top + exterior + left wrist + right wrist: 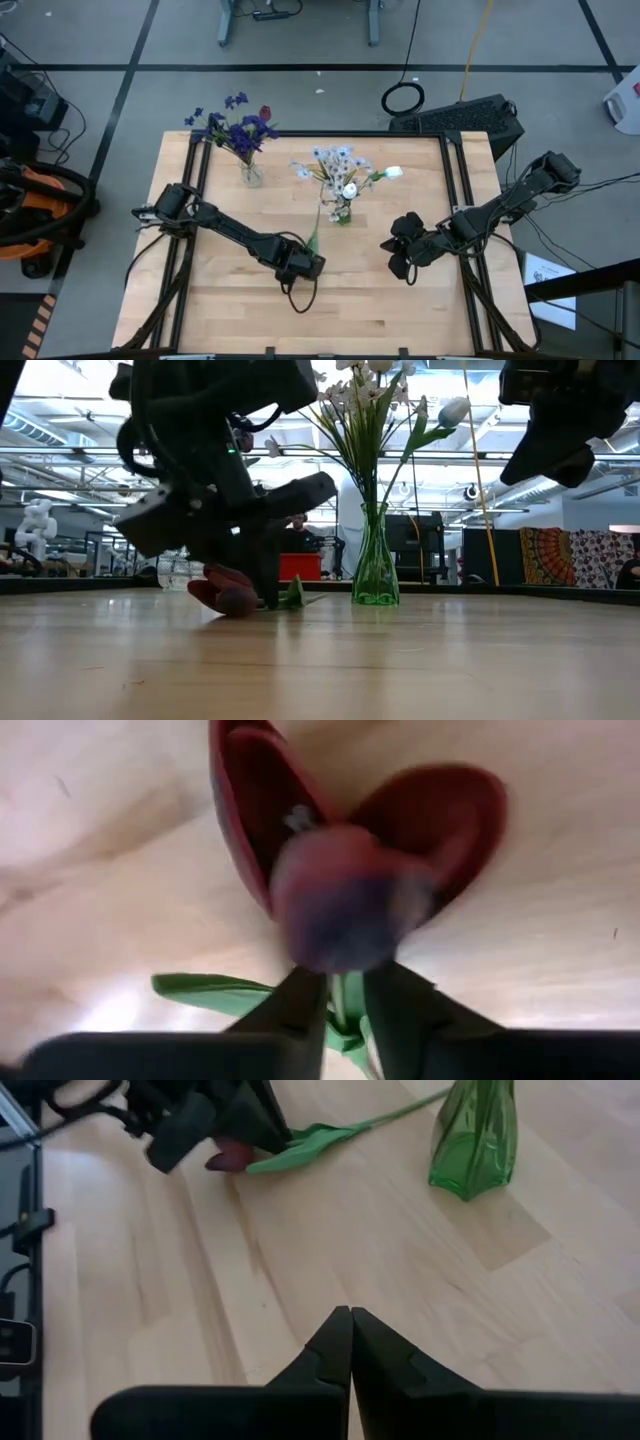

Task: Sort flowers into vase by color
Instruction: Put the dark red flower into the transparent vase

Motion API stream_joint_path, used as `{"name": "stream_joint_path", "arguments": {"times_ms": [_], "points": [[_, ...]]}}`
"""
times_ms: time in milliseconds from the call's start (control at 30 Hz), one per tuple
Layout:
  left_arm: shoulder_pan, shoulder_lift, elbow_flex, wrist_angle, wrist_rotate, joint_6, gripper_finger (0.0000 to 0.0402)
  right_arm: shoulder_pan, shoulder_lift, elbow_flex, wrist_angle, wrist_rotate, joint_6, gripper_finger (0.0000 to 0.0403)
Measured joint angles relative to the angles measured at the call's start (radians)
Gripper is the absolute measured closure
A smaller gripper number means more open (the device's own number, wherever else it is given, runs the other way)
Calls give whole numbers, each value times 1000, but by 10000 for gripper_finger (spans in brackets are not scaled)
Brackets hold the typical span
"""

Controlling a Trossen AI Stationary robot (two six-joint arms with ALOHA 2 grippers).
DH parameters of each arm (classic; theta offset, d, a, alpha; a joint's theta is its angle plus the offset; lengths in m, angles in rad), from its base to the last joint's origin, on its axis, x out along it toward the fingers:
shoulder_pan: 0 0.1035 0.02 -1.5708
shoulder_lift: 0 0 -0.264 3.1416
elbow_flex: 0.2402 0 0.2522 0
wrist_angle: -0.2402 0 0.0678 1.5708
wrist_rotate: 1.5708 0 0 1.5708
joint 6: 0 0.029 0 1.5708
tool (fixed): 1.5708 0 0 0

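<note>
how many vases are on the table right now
2. A clear vase holding purple-blue flowers stands near the far-left edge. A green vase holding white flowers stands at the table's centre.

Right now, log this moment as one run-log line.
left gripper: closing on red tulip stem, on table | right gripper: shut, empty, raised | green vase: white flowers

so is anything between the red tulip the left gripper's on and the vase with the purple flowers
Nothing visible. The left gripper has its fingers on the stem of the dark red tulip, lying on the table. Only bare wood lies between it and the clear vase; the green vase stands off to the side.
</note>
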Motion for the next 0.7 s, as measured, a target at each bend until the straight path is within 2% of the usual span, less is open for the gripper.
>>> {"name": "stream_joint_path", "arguments": {"times_ms": [133,300,467,567,700], "points": [[-32,-2,10,-32,-62,-71,389,6,0,0,20,0,-2,403],[-73,-3,34,-131,-78,-260,393,13,0,0,20,-1,-9,403],[-94,-4,92,-296,-84,-662,397,14,0,0,28,-4,-39,403],[-94,-19,127,-382,-11,-945,398,14,0,0,28,-4,-55,403],[-83,-83,140,-382,105,-1263,399,14,0,0,27,-6,-93,403]]}}
